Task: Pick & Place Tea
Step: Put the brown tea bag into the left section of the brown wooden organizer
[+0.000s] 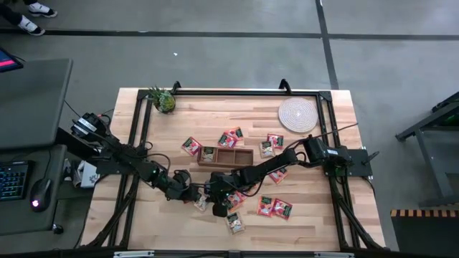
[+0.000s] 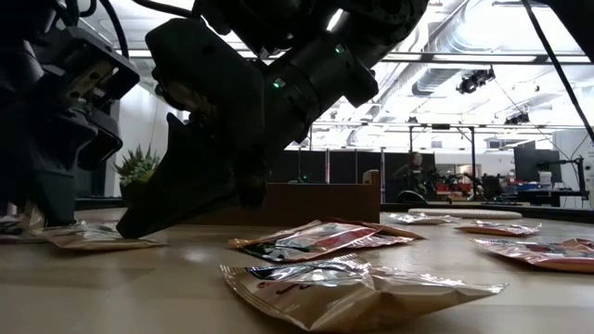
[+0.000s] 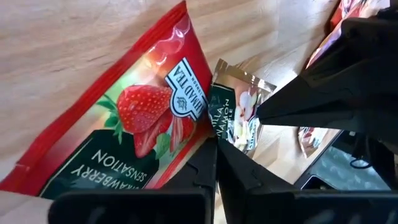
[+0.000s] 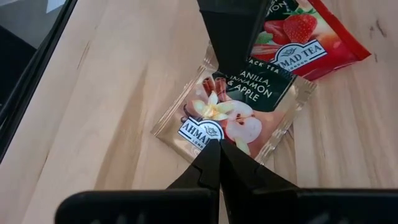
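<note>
Pale wooden table (image 1: 315, 215) planks run under me, ringed by a black frame, and both my arms meet low near the front middle of it.

My left gripper (image 1: 203, 200) has its fingers pressed together, their tips down at the edge of a red strawberry sachet (image 3: 130, 118) lying flat on the wood; whether they pinch it, I cannot tell. Overlapping that sachet lies a paler vanilla, cinnamon and apple sachet (image 4: 239, 115). My right gripper (image 1: 219, 208) also has its fingers pressed together, tips resting on that pale sachet, holding nothing. The two grippers come point to point over this pair.

Nearest the front edge another sachet (image 1: 234, 222) lies alone, and two red sachets (image 1: 275, 208) sit side by side just to my right.

Farther back, the long brown wooden box (image 1: 226, 156) sits mid-table with more sachets scattered around both its ends and behind it. Beyond that, a round woven mat (image 1: 297, 115) lies at the far right corner and a small green plant (image 1: 163, 100) at the far left.
</note>
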